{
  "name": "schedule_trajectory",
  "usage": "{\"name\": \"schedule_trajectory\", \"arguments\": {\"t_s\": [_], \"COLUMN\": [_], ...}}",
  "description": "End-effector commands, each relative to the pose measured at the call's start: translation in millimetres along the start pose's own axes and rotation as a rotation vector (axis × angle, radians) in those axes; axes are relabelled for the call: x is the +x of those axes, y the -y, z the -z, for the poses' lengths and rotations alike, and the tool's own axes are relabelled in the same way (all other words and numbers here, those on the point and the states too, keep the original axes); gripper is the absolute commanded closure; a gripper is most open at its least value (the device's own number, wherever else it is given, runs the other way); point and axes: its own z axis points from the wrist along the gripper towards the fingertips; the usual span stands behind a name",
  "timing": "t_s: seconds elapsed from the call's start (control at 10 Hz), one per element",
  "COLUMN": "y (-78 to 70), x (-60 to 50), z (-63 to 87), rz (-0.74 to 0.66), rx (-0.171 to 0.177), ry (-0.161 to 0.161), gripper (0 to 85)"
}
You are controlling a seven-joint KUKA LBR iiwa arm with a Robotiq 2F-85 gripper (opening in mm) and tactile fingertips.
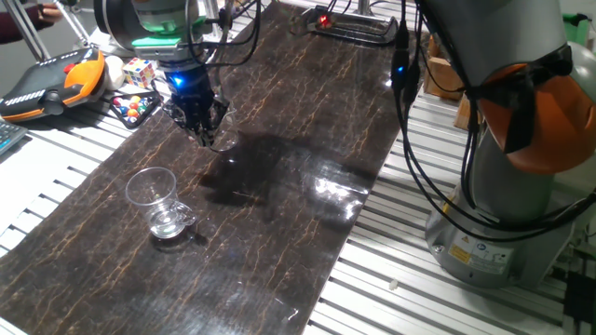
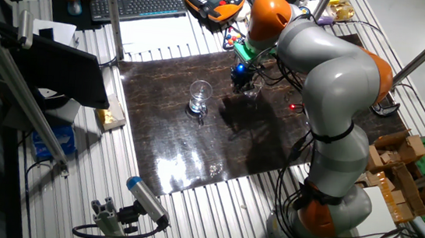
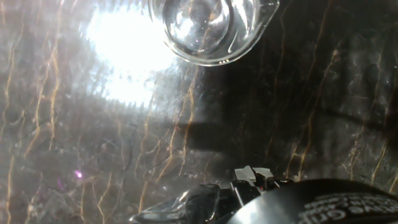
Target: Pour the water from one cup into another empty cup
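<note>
Hand view cuts off the larger cup (image 3: 211, 28) at the top; the gripper (image 1: 202, 126) holds another clear glass cup.

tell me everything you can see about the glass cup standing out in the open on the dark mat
The glass cup is clear and colourless, with a wide open rim, walls narrowing toward a thick base, and a small looped handle low on one side. It stands upright on the dark marble-patterned mat, near its middle. Nothing touches it; the gripper hovers apart from it, farther along the mat. Any water inside is too faint to make out.
</note>
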Motion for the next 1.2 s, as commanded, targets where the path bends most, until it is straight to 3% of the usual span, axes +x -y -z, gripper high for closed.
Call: {"name": "schedule_trajectory", "arguments": {"t_s": [0.0, 0.2, 0.7, 0.9, 1.1], "y": [0.0, 0.0, -0.3, -3.7, -7.3], "x": [-0.1, -0.1, -0.3, -2.0, 0.6], "z": [-0.1, -0.1, -0.1, -2.8, -8.4], "rz": [-0.01, -0.014, -0.063, -0.102, -0.137], "rx": [0.004, 0.007, -0.008, -0.035, -0.059], "ry": [0.003, 0.042, 0.039, 0.011, -0.037], "gripper": [84.3, 84.3, 84.3, 84.3, 84.3]}}
